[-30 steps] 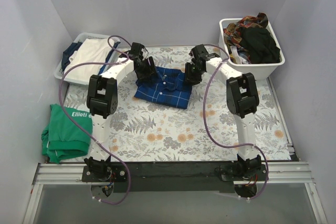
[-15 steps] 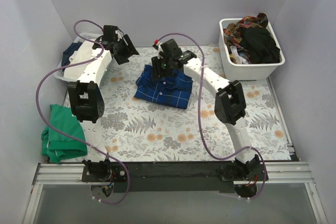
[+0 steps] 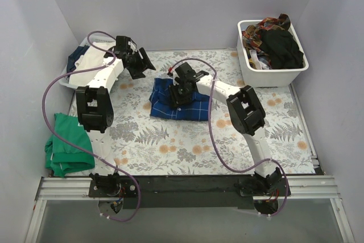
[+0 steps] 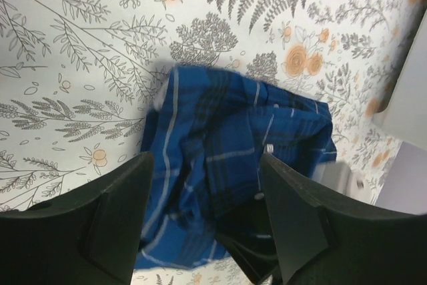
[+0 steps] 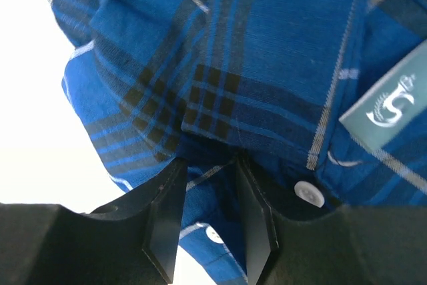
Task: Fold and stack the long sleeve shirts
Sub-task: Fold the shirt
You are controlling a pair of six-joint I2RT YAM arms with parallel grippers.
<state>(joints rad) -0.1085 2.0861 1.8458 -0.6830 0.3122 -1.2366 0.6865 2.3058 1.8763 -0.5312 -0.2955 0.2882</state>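
Two claws, two different jobs. The right gripper (image 5: 208, 161) has its fingers closed on a bunched fold of the dark blue plaid shirt (image 3: 190, 106), with buttons and a label showing just beside its pads. The left gripper (image 4: 205, 158) hangs above the cloth, fingers spread wide and nothing between them, off toward the shirt's far-left corner.

The shirt lies mid-table on the floral table cloth (image 3: 170, 146), already folded into a compact, slightly rumpled packet. A white bin (image 3: 278, 73) of loose clothes sits at the far right and a basket (image 3: 94, 39) holding other garments at the far left. I'd judge the fold is being tidied, or the packet readied for stacking. Next, the left claw would need to come down on the free edge — so both can carry it without the folds spilling open.
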